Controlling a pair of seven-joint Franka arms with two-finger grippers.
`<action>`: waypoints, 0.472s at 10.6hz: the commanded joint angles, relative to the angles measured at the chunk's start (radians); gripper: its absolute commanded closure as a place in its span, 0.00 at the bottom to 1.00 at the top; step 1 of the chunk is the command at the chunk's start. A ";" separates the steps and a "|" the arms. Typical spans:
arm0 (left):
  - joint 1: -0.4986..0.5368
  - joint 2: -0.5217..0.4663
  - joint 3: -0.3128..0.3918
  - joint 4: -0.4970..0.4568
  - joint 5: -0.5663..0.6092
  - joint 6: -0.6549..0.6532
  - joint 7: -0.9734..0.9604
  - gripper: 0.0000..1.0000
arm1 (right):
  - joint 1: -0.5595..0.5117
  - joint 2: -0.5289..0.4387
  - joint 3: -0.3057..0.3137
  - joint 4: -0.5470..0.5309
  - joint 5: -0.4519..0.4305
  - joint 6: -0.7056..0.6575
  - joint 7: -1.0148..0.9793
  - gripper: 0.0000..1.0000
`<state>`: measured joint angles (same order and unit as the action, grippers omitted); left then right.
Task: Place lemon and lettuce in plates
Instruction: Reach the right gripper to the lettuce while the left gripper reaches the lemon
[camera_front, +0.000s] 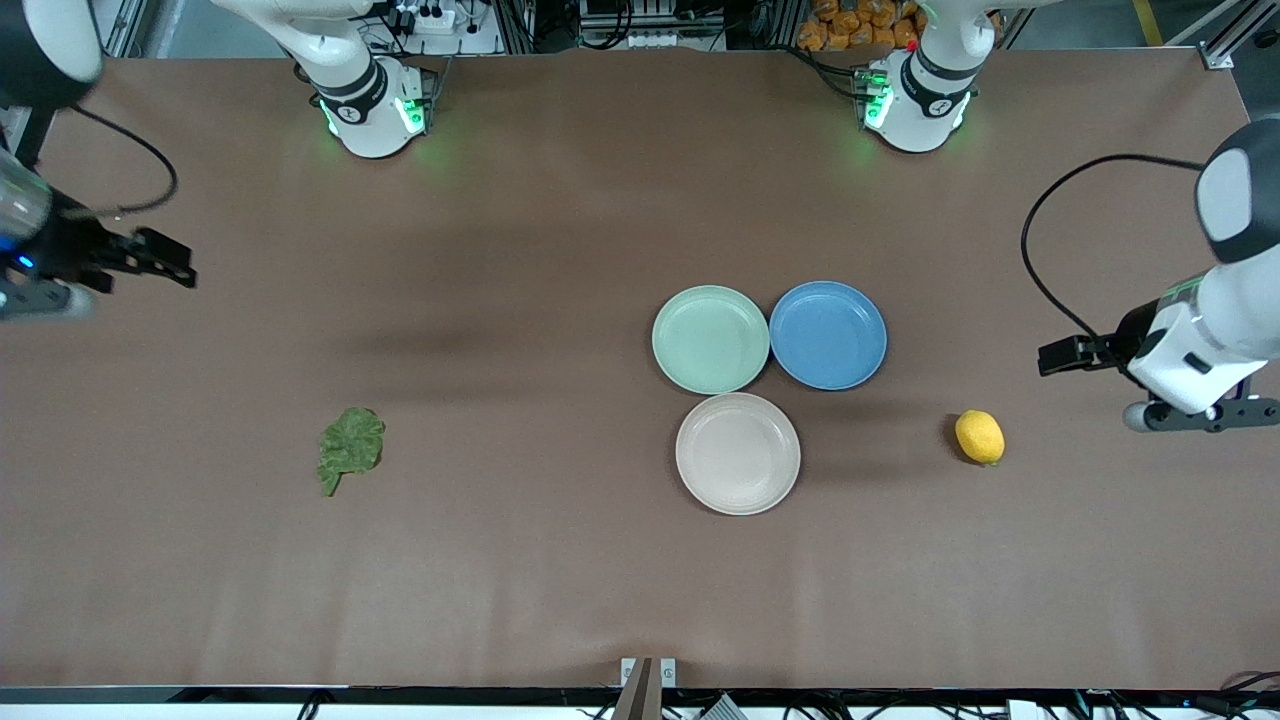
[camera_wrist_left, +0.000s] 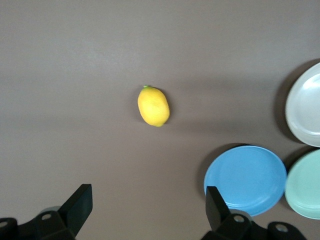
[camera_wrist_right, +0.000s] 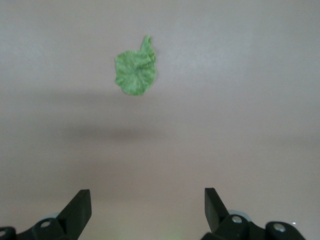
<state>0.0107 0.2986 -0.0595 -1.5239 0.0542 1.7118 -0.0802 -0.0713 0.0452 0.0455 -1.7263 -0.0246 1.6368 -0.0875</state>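
Note:
The yellow lemon (camera_front: 979, 437) lies on the table toward the left arm's end, apart from the plates; it also shows in the left wrist view (camera_wrist_left: 153, 106). The dark green lettuce (camera_front: 349, 447) lies flat toward the right arm's end, and shows in the right wrist view (camera_wrist_right: 135, 70). The mint green plate (camera_front: 710, 339) and the beige plate (camera_front: 738, 453) sit empty mid-table, touching. My left gripper (camera_front: 1052, 357) (camera_wrist_left: 148, 205) is open and empty, up over bare table beside the lemon. My right gripper (camera_front: 178, 265) (camera_wrist_right: 148, 207) is open and empty over bare table at the right arm's end.
An empty blue plate (camera_front: 828, 334) sits beside the mint plate, toward the left arm's end, and shows in the left wrist view (camera_wrist_left: 246, 179). The brown table (camera_front: 520, 560) is bare between the lettuce and the plates.

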 joint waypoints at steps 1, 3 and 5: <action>-0.006 0.055 -0.005 0.031 0.050 -0.001 -0.009 0.00 | -0.013 0.076 0.002 -0.098 0.002 0.148 0.000 0.00; -0.003 0.091 -0.003 0.028 0.050 0.025 -0.015 0.00 | -0.013 0.116 0.002 -0.238 0.002 0.392 0.002 0.00; 0.002 0.152 -0.003 0.016 0.047 0.118 -0.019 0.00 | -0.012 0.223 0.002 -0.246 0.021 0.547 0.006 0.00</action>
<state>0.0082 0.3988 -0.0604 -1.5213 0.0798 1.7784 -0.0803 -0.0746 0.2149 0.0415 -1.9661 -0.0206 2.1033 -0.0863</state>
